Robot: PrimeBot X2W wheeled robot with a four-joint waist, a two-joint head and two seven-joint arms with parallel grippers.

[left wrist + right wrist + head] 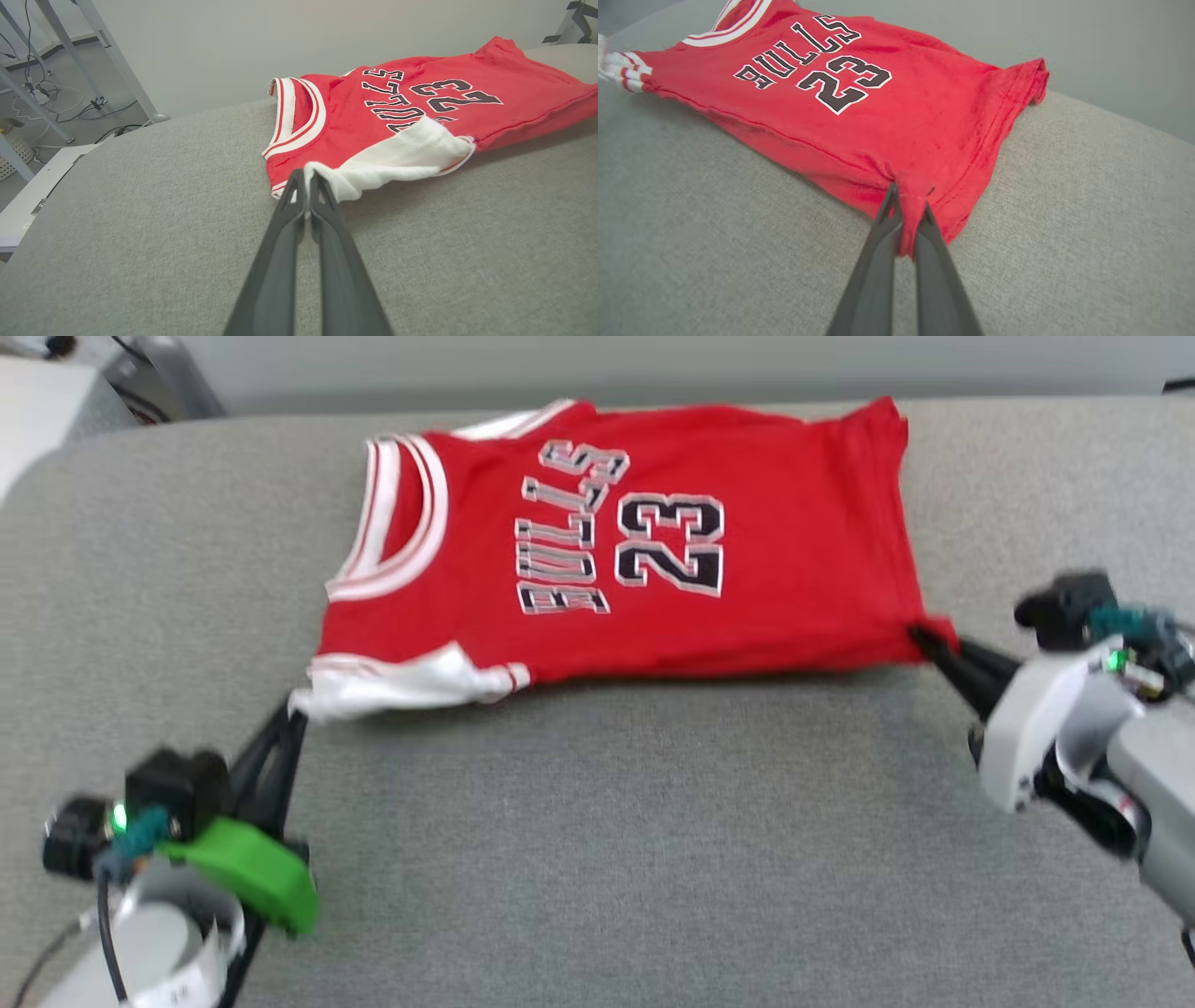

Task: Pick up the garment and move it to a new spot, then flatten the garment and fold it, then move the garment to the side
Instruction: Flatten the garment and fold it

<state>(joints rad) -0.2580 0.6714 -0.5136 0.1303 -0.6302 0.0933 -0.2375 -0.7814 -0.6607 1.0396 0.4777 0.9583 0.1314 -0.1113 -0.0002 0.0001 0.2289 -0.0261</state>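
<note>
Garment [747, 569] ends in left fingers [275, 252], right fingers [878, 261]

We see a grey fabric-covered desk [597, 849]; past its far left edge, white metal legs [122, 65] and cables [112, 109] on the floor.

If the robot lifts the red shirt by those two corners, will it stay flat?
Probably not: the shirt bunches where the right hand pinches it, and the white sleeve crumples at the left hand, so it's floppy. It would likely sag in the middle. It looks thin, so probably light.
</note>
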